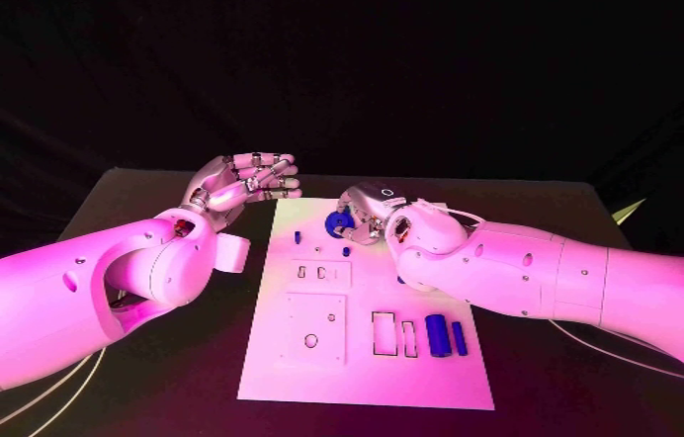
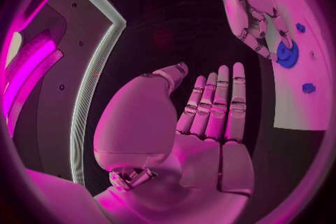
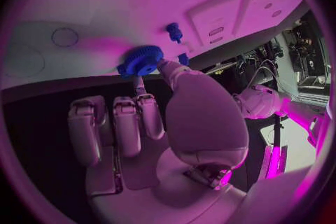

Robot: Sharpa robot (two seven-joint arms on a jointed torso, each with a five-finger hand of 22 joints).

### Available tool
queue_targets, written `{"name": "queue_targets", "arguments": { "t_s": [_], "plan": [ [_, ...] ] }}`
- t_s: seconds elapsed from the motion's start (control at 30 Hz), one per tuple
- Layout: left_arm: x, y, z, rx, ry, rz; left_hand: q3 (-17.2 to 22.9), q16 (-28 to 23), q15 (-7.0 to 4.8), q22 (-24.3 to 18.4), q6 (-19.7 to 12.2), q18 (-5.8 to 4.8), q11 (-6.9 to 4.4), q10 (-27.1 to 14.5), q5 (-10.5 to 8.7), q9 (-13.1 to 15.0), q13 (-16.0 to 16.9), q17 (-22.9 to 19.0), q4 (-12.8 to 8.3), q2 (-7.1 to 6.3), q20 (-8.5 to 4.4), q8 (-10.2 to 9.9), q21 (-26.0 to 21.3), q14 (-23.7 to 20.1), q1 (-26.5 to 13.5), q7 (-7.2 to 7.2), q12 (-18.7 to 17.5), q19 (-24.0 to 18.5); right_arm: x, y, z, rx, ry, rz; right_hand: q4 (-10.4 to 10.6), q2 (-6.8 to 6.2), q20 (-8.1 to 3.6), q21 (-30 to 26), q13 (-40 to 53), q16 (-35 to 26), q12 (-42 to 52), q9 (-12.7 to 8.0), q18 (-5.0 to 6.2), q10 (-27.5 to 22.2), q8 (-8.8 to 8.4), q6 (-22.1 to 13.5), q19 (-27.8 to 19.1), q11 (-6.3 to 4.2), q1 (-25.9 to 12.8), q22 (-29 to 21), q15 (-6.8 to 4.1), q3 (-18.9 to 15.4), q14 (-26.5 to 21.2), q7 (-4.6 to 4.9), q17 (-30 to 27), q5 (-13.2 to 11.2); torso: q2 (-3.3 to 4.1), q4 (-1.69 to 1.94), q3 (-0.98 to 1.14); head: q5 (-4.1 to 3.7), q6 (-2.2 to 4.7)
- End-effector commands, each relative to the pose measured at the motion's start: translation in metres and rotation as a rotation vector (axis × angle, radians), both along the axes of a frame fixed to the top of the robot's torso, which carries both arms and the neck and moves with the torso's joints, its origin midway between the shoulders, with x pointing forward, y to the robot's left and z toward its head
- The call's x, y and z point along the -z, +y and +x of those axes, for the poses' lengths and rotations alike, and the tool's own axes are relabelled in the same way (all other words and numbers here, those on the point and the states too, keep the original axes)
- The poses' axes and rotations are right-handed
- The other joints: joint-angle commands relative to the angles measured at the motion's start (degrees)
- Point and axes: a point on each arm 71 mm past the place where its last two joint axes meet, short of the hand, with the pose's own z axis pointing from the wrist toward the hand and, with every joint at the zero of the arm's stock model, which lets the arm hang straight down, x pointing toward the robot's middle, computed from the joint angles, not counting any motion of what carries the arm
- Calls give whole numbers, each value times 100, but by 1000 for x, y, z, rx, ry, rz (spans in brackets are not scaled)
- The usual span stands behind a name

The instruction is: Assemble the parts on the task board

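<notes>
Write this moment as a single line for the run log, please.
right hand: fingers on blue gear at white board far end | left hand: holds nothing, off the board | two blue bars: near end

Black table (image 1: 171,195) lying under everything, dark matte top, far edge running straight against black backdrop (image 1: 428,51). Thin pale cables (image 1: 57,397) trailing across table's near left corner; more cable (image 1: 599,343) trailing at right side.

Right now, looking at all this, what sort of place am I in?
Probably a robotics test lab. A flat white task board with cut-out slots lies on a black table, and the right hand grips a round blue toothed gear above the board, while the left hand hovers empty.
</notes>
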Motion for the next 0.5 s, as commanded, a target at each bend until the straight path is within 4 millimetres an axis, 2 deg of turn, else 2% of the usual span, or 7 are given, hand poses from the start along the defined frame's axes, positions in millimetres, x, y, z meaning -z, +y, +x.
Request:
{"name": "queue_targets", "arguments": {
  "t_s": [0.03, 0.5],
  "plan": [
    [-1, -2, 0, 18, -5, -10, -25, -16, 4, -5, -47, 72, 10, -13, -26, -8, 2, 6, -25, -6, 16, -35, 12, -17, 52, 249, -26, 21, 4, 0, 0, -4, 37, -23, 35, -5, 22, -18, 815, 27, -7, -2, -22, 3, -16, 35, 569, 36, -58, 1450, 45, 6, 603, 11, 1485, -22, -2, 0, 3, 2, -9],
    [-2, -1, -1, 12, -5, -8, -24, -18, 5, -6, -48, 72, 11, -16, -26, -8, 2, 12, -25, -1, 16, -36, 11, -18, 53, 250, -26, 20, 7, -11, 2, 34, 78, -27, 110, 57, 19, -9, 848, 30, 26, 11, -25, 32, -4, 135, 575, 25, -199, 1460, 37, -9, 604, -5, 1492, -23, 4, -7, 8, -3, -13]
  ]
}}
